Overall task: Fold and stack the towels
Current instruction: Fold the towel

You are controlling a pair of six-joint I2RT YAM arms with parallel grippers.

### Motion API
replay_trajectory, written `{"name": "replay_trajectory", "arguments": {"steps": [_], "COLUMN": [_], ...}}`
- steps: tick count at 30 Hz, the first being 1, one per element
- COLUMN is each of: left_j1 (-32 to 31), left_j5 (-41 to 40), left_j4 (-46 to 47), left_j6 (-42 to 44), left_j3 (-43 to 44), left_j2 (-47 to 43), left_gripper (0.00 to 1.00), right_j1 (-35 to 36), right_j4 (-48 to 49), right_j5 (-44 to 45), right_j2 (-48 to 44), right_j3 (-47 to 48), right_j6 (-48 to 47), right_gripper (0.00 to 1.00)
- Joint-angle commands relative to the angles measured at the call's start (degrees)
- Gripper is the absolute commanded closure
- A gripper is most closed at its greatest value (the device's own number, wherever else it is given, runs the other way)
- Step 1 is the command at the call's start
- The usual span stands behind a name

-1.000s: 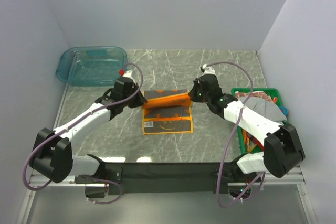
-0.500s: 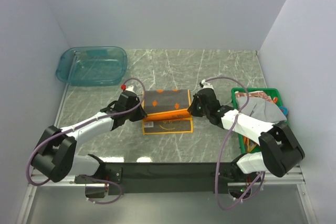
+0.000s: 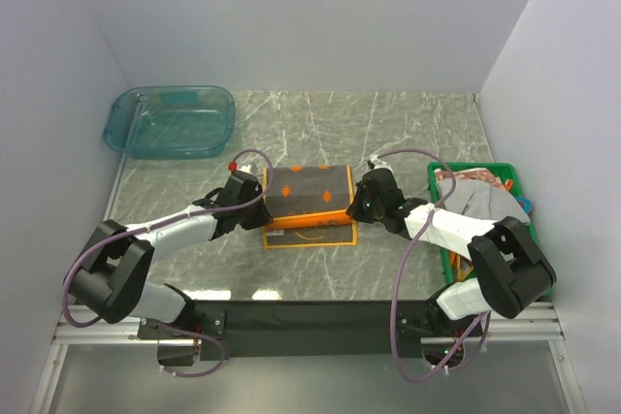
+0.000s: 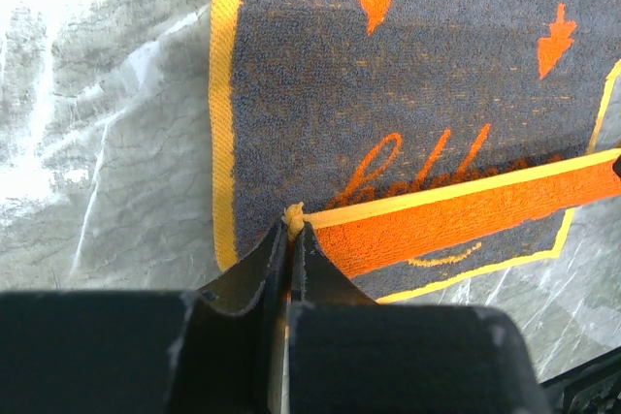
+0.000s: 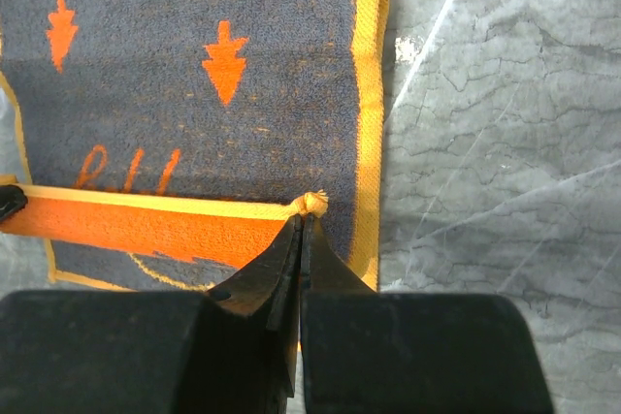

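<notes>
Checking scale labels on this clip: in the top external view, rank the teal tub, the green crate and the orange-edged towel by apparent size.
1. green crate, apparently, though the right arm hides much of it.
2-3. teal tub and towel: too alike to rank.

Overhead view. A grey-and-orange towel (image 3: 309, 193) lies in the middle of the marbled grey table (image 3: 408, 123). Its upper layer is doubled toward the near edge, and a strip of the lower layer shows beyond it. The left gripper (image 3: 262, 207) meets the towel's left edge and the right gripper (image 3: 356, 207) its right edge, both low at the orange band of the upper layer. A clear teal tub (image 3: 175, 128) sits at the far left. A green crate (image 3: 473, 166) at the right edge holds further towels (image 3: 485, 199), pale grey and reddish.
</notes>
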Motion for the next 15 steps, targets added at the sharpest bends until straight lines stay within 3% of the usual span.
{"name": "replay_trajectory", "arguments": {"steps": [1, 15], "left_j1": [0.6, 0.4], "left_j5": [-5.4, -8.1], "left_j4": [-4.6, -11.1], "left_j6": [1.3, 1.5], "left_j3": [0.1, 3.8], "left_j2": [-0.4, -7.6], "left_gripper": [0.97, 0.97], "right_j1": [-1.1, -1.2], "right_j4": [-2.1, -6.4], "right_j5": [7.8, 8.4], "right_j2": [-0.4, -9.0], "right_j3": [0.6, 1.6], "right_j6": [-1.8, -2.1], "right_gripper": [1.00, 1.00]}}
